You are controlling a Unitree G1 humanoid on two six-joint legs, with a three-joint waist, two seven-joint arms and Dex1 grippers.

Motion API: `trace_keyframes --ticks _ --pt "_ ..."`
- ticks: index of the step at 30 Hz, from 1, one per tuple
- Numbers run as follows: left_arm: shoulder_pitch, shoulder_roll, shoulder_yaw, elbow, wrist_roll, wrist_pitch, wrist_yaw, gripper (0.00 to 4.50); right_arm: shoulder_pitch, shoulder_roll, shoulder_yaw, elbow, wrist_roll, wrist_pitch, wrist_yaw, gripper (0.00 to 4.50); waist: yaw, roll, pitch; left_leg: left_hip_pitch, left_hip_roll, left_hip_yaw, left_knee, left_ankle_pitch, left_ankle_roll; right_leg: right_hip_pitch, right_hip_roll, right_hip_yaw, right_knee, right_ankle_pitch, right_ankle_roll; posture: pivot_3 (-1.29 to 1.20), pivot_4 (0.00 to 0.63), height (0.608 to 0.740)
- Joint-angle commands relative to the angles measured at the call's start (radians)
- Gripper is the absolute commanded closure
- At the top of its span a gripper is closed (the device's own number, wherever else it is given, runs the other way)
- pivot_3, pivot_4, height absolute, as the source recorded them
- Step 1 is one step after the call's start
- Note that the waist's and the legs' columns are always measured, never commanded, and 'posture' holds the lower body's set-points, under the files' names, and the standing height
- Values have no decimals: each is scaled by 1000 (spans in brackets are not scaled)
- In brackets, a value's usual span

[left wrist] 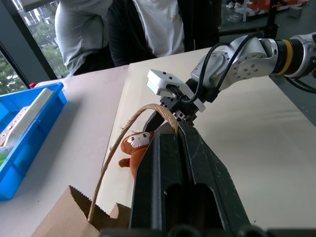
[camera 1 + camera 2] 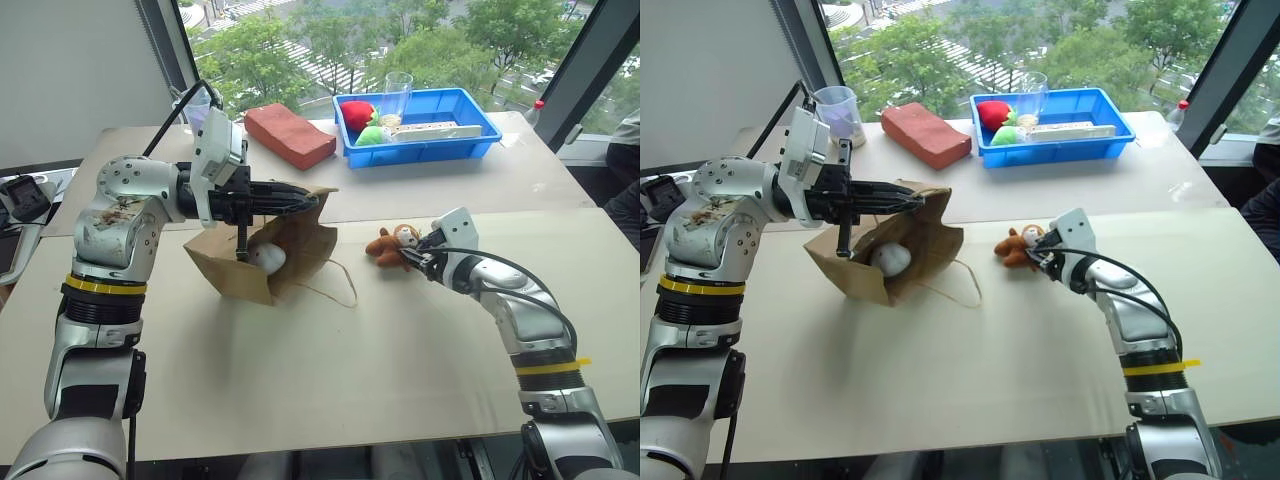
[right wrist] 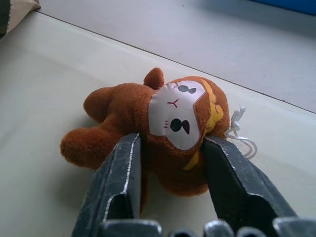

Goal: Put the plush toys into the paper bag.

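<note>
no text, label, brand, number or sign can be read anywhere here. the paper bag [image 2: 300, 255] is plain brown with nothing printed on the sides that show. the long white item in the blue bin [image 2: 470, 105] carries small marks, too small to make out. the monkey plush toy [image 3: 163, 126] has only a printed face, no lettering, and the small white tag at its side [image 3: 238, 116] is blurred.

Both head eyes look down over the pale wooden desk [image 2: 300, 380]; the right wrist camera sits close behind the orange-brown plush monkey [image 3: 158, 131], shared with them.
</note>
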Motion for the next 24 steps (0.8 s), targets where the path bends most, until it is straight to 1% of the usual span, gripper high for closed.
trace_keyframes --ticks 1,2,3,6,8,10,13,16,19,24 --pt "-1 17 22 -38 -22 7 4 4500 2 1 -31 -18 17 -27 12 3922 0 0 0 0 0 0 0 0 0 0 0 0 0 0 0 0 150 740" --pt "-1 17 22 -38 -21 7 4 4500 3 2 -37 -27 25 -27 17 4272 0 0 0 0 0 0 0 0 0 0 0 0 0 0 0 0 150 740" --pt "-3 16 21 -37 -21 7 3 4500 2 4 -52 -60 59 -7 37 4454 0 0 0 0 0 0 0 0 0 0 0 0 0 0 0 0 150 740" --pt "-7 15 20 -29 -18 5 0 4500 -1 4 -86 -173 200 106 118 4454 -1 0 0 0 0 0 0 0 0 0 0 0 0 0 0 0 150 740" --pt "-9 10 16 -21 -14 -1 -2 4500 4 -17 -65 -286 283 187 182 4454 0 0 0 0 0 0 0 0 0 0 0 0 0 0 0 0 150 740" --pt "-11 4 12 -17 -13 -3 -3 4500 0 -17 -49 -355 322 243 185 4454 1 0 0 0 1 -1 0 0 0 0 1 -1 0 0 0 0 150 740" --pt "-25 -6 6 -4 -10 -7 -5 4500 -34 44 3 -406 335 301 125 4454 2 0 0 0 1 -1 0 0 1 0 1 -1 0 0 0 0 150 740" --pt "-38 -12 2 8 -7 -12 -11 4500 -65 112 60 -381 303 299 80 4454 1 0 0 0 1 -1 1 0 0 0 1 -1 0 0 0 0 150 740" --pt "-44 -19 -4 11 -6 -12 -17 4500 -101 170 118 -308 258 254 61 4454 1 0 0 0 0 -1 1 0 0 0 1 -1 0 0 0 0 150 740" --pt "-51 -27 -14 2 -12 -5 -22 4500 -179 272 145 -156 207 165 35 4454 2 0 0 0 0 -2 1 0 0 0 0 -1 1 0 0 0 150 740"
